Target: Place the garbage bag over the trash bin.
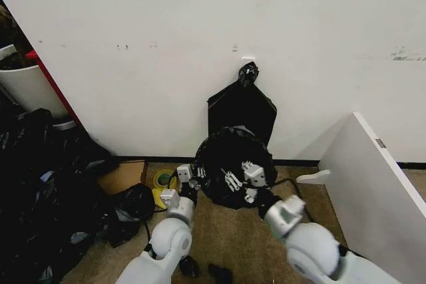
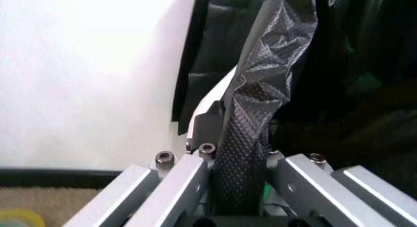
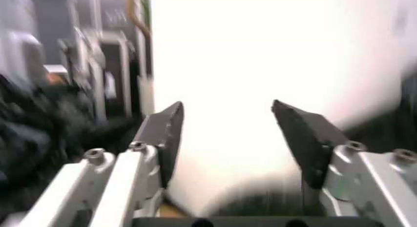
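Note:
The garbage bag (image 1: 226, 151), glossy crinkled black plastic, is draped over the round top of the trash bin by the wall. A strip of the bin's cream rim (image 2: 218, 92) shows beside the bag (image 2: 260, 66) in the left wrist view. My left gripper (image 1: 192, 177) is at the bin's left edge. In its wrist view the left gripper (image 2: 239, 136) is shut on a strip of the bag. My right gripper (image 1: 242, 177) hovers over the bag-covered top. The right gripper (image 3: 228, 127) is open with nothing between its fingers.
A flat black bag with a knotted top (image 1: 243, 108) hangs on the wall behind the bin. A heap of black sacks (image 1: 40, 191) fills the left. A white cylinder with a red edge (image 1: 30, 84) stands back left, a white board (image 1: 373, 184) leans right, and a yellow tape roll (image 1: 163, 179) lies on the floor.

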### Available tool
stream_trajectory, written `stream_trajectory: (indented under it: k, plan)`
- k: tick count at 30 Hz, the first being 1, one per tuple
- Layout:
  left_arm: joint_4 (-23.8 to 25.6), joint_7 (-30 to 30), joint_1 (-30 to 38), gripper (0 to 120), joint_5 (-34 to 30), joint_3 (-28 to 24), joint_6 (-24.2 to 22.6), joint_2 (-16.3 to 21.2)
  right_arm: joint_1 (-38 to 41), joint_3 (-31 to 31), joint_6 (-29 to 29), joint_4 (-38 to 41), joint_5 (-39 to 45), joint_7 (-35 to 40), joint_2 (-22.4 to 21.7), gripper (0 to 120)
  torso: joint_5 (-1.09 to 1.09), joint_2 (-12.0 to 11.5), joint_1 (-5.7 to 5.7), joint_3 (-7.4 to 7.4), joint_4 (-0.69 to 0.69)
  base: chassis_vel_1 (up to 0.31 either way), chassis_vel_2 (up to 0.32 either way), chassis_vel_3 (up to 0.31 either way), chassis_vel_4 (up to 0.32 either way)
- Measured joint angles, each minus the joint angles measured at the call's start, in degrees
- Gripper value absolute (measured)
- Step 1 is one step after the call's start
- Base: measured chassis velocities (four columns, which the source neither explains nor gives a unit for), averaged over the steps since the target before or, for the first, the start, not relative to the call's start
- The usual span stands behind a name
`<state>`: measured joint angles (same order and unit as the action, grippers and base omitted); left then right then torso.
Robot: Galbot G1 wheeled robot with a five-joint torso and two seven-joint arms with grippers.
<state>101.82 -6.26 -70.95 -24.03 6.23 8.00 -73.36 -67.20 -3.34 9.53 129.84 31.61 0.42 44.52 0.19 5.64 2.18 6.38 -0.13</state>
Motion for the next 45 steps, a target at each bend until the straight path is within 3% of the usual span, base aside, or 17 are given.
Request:
stream_trajectory:
  k: [4,9,15,21,34,37,40,45]
  plan:
    - [-1.4,3.1,-0.8,1,1.7,0.6,3.1,1.4,2.1,-4.1,1.1,-0.6,3.3,-3.6,-2.2,70,0.01,0.0,0.00,0.00,0.01,0.000,0.000,0.000,0.000]
    - [-3.7,8.7,-0.8,1,2.8,1.5,10.1,3.4,5.3,-8.0,3.0,-10.0,7.8,-21.7,-5.3,92,0.02,0.0,0.00,0.01,0.00,0.000,0.000,0.000,0.000]
    - [-4.9,15.3,-0.5,1,2.9,2.0,17.2,4.0,9.6,-8.6,3.1,-21.7,8.9,-34.6,-4.3,100,0.02,0.0,0.00,0.02,0.00,0.000,0.000,0.000,0.000]
    - [-5.5,19.5,-0.4,1,4.3,2.3,20.6,4.7,11.4,-8.5,2.4,-27.2,9.5,-34.6,-3.4,100,0.01,0.0,0.00,0.01,0.00,0.000,0.000,0.000,0.000]
    - [-6.0,19.1,0.1,1,4.9,2.2,21.0,3.7,11.3,-9.8,2.6,-30.4,9.8,-42.1,-3.3,100,0.01,0.0,0.00,0.01,0.00,0.000,0.000,0.000,0.000]
    - [-5.5,19.1,-0.1,1,4.9,2.2,20.8,3.7,11.2,-9.9,3.0,-30.6,8.0,-39.7,-3.0,100,0.02,0.0,0.00,0.01,0.00,0.000,0.000,0.000,0.000]
    - [-4.3,19.3,-1.0,1,5.2,2.3,20.4,3.6,11.4,-9.3,3.2,-31.4,4.9,-30.6,-1.8,100,0.02,0.0,0.00,0.00,0.00,0.000,0.000,0.000,0.000]
    - [-3.2,18.9,-1.8,1,5.4,2.8,19.7,3.3,11.9,-9.1,4.6,-33.7,4.1,-29.5,-0.7,100,0.02,0.0,0.01,0.01,0.00,0.000,0.000,0.000,0.000]
